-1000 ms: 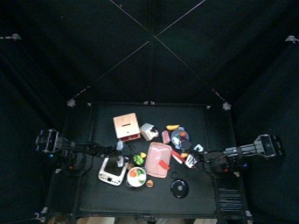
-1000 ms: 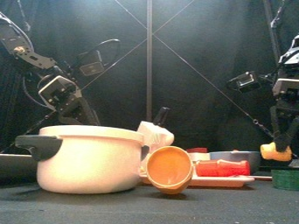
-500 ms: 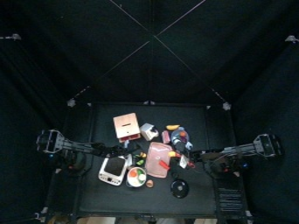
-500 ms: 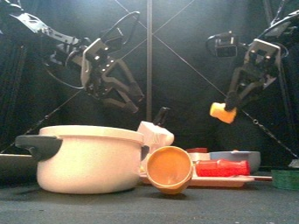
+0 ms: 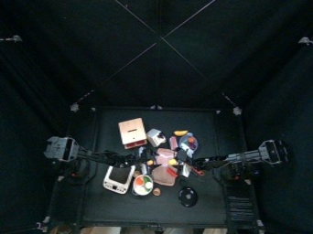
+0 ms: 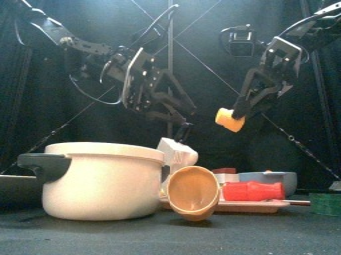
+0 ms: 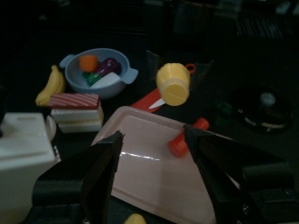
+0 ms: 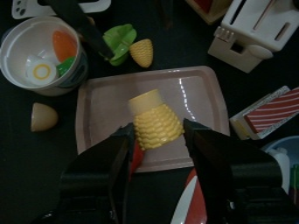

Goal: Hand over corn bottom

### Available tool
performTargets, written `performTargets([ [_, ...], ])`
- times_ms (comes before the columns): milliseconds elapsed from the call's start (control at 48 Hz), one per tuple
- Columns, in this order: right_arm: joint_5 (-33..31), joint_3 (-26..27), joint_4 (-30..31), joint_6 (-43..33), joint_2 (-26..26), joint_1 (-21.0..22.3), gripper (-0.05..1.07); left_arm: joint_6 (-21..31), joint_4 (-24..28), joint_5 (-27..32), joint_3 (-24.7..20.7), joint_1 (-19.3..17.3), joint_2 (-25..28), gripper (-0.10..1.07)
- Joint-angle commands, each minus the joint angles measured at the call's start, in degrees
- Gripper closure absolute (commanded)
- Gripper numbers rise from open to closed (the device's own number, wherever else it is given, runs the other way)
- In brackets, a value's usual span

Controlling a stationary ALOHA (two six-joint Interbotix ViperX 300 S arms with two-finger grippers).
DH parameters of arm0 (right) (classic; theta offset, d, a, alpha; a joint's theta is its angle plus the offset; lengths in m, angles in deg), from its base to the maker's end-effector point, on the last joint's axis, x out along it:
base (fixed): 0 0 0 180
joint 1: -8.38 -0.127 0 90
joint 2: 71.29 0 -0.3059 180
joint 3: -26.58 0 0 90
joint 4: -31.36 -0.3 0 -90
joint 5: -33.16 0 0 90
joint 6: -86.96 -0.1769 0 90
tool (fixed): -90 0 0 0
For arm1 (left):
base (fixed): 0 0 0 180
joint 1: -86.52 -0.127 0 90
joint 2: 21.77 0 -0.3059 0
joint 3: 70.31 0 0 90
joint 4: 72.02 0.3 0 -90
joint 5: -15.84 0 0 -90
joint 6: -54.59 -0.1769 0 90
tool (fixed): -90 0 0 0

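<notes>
The corn [image 8: 156, 125] has a bumpy, kerneled skin with a dull plastic look; its cut end [image 6: 229, 121] is smooth and matt. The pink tray [image 8: 105, 105] is smooth, glossy plastic that catches streaks of light. The cream pot [image 6: 100, 181] at the near left looks like smooth plastic with a soft sheen, and its handle [image 6: 40, 163] is matt black. The orange cup [image 6: 190, 191] is smooth and slightly shiny. The blue bowl [image 7: 73, 63] looks like matt plastic. The table [image 6: 147, 235] is dull black. The curtains [image 5: 73, 55] are matt black cloth.
</notes>
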Motion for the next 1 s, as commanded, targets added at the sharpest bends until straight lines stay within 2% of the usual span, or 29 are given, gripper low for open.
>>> performTargets([
  [0,0.4,1.7,0.0,0.2,-0.1,0.0,0.42,-0.9,8.5,-2.8,-1.3,0.2,1.6,0.06],
  [21,0.4,1.8,0.0,0.2,0.1,0.0,0.42,-1.0,10.7,-3.6,-1.5,0.3,2.3,0.06],
  [83,0.4,2.0,-0.1,0.2,0.4,-0.1,0.42,-0.9,13.0,-4.6,-1.8,0.0,3.1,0.06],
  [229,0.4,2.4,-0.2,0.2,1.5,-0.2,0.42,-1.4,13.1,-6.2,-2.4,-0.2,3.3,0.06],
  [979,0.8,4.5,0.2,0.3,5.0,-0.3,0.42,-1.6,13.7,-6.3,-5.4,-0.3,6.5,0.06],
])
